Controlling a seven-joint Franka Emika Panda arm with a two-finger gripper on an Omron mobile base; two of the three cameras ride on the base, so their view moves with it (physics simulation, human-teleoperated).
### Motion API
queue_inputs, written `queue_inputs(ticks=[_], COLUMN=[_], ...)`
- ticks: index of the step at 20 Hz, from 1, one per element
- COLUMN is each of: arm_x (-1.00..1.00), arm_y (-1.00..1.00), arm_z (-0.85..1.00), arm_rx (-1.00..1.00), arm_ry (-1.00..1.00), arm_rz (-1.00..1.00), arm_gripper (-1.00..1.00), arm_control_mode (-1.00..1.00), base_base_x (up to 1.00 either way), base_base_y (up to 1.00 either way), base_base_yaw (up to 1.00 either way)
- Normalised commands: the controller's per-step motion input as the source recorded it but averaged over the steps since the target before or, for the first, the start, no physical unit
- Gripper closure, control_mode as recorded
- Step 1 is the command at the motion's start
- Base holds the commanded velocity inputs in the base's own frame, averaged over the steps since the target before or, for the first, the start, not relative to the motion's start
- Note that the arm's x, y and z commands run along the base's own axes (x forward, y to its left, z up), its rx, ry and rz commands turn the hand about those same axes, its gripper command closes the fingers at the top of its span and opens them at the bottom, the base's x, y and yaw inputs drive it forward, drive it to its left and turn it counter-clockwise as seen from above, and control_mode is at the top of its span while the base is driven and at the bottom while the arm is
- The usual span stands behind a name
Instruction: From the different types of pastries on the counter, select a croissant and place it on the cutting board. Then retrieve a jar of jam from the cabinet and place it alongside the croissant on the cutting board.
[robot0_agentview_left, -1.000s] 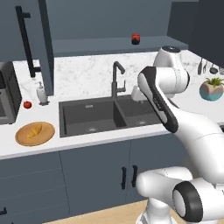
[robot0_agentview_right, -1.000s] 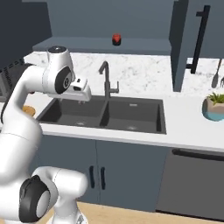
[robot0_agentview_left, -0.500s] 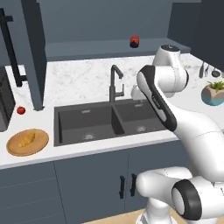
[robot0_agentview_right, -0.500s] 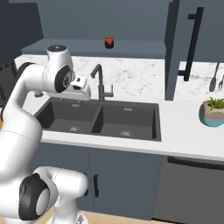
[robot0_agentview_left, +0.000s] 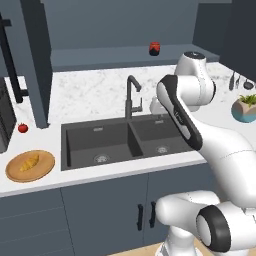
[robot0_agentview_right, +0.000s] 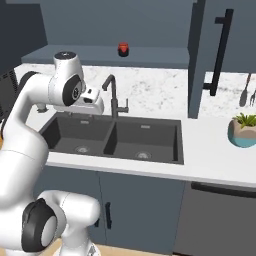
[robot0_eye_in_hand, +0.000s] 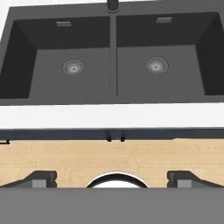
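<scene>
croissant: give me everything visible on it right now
The croissant is a small golden-orange crescent with tapered ends, its surface looking baked and slightly glossy. It lies flat near the middle of a round light-wood plate on the white counter, left of the double sink, its long axis running diagonally. Only the plate touches it. A small red round item sits apart behind it. Finer surface detail is too small to make out.

A glossy white arm (robot0_agentview_left: 200, 135) of rounded segments, dark grey joint rings, on a bulbous white base (robot0_agentview_right: 65, 220)
</scene>
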Motion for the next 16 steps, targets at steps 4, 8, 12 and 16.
queue_inputs(ticks=[4, 8, 12, 16], arm_x=[0.00, 0.00, 0.00, 0.00], arm_y=[0.00, 0.00, 0.00, 0.00], arm_z=[0.00, 0.00, 0.00, 0.00], arm_rx=[0.00, 0.00, 0.00, 0.00], arm_ry=[0.00, 0.00, 0.00, 0.00], arm_rz=[0.00, 0.00, 0.00, 0.00], arm_gripper=[-1.00, -1.00, -1.00, -1.00], arm_control_mode=[1.00, 1.00, 1.00, 1.00], base_base_x=[0.51, 0.18, 0.19, 0.43], base_base_y=[-0.01, -0.15, -0.07, -0.11], base_base_yaw=[0.00, 0.00, 0.00, 0.01])
